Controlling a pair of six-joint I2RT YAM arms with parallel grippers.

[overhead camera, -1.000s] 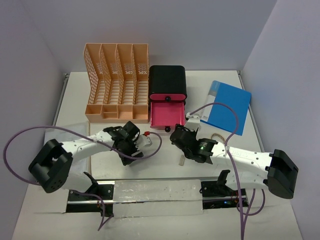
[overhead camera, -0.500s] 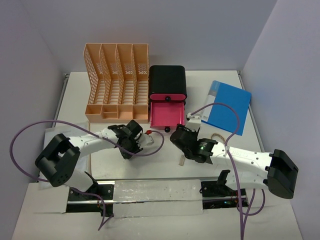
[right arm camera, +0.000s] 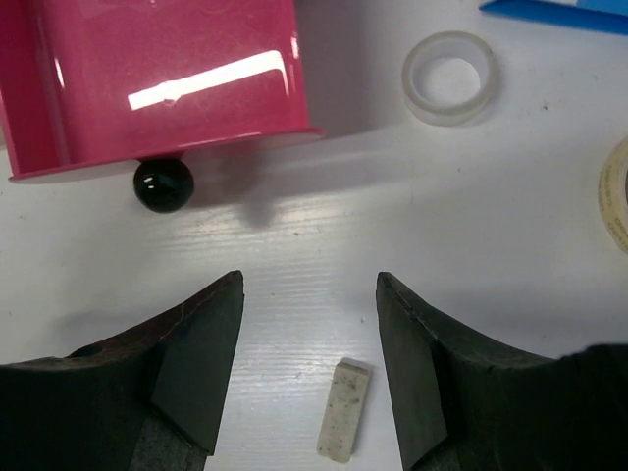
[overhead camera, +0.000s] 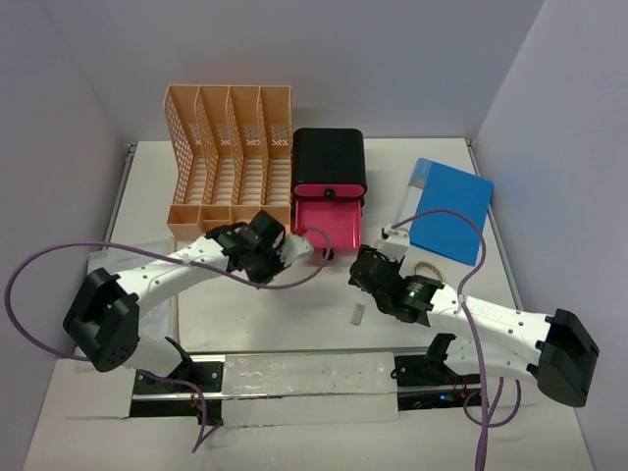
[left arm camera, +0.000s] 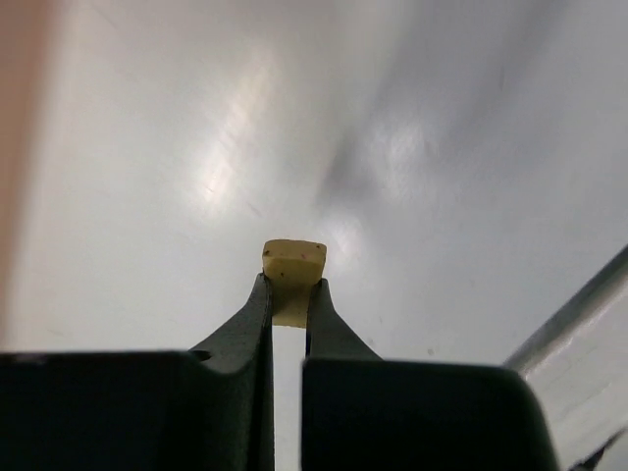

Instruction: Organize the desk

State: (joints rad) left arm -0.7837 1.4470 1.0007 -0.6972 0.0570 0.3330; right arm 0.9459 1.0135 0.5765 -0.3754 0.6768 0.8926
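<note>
The desk is a white tabletop with metal edge rails. My left gripper hovers just in front of the open pink drawer. In the left wrist view the left gripper is shut on a small yellowish block, held above the white surface. My right gripper sits right of the drawer front. In the right wrist view the right gripper stands open over the desk, and a speckled white eraser lies flat between its fingers, untouched.
A peach lattice file rack stands at the back left, beside a black box holding the pink drawer with its black knob. A blue folder lies at the back right. A clear tape ring lies near it.
The left gripper has closed on the small yellowish block and moved up and right toward the pink drawer. The right arm has shifted slightly to the right, its jaws still open.
</note>
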